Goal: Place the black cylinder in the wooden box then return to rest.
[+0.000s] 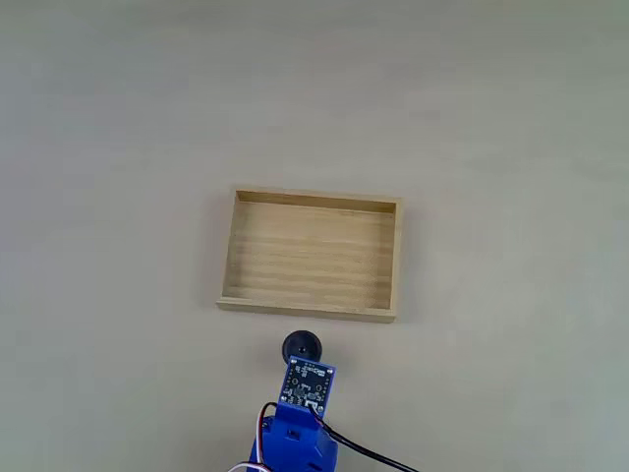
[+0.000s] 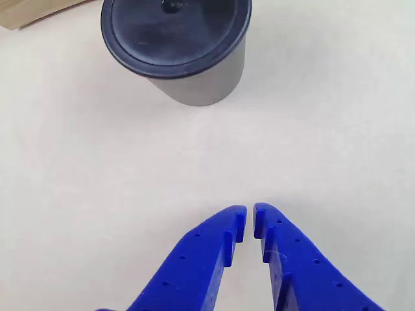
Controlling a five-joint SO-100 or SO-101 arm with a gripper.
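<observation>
The black cylinder (image 1: 301, 347) stands upright on the table just in front of the wooden box (image 1: 311, 309), outside its near wall. In the other view the black cylinder (image 2: 176, 45) fills the top, its round lid with a small central dimple facing up, and a corner of the wooden box (image 2: 32, 11) peeks in at top left. My blue gripper (image 2: 249, 221) sits below it, apart from it, fingertips nearly touching with nothing between them. In the fixed view the blue arm with its circuit board (image 1: 309, 385) is right in front of the cylinder.
A plain beige table (image 1: 511, 147) surrounds the box on all sides. A black cable (image 1: 369, 452) trails from the arm toward the bottom right edge.
</observation>
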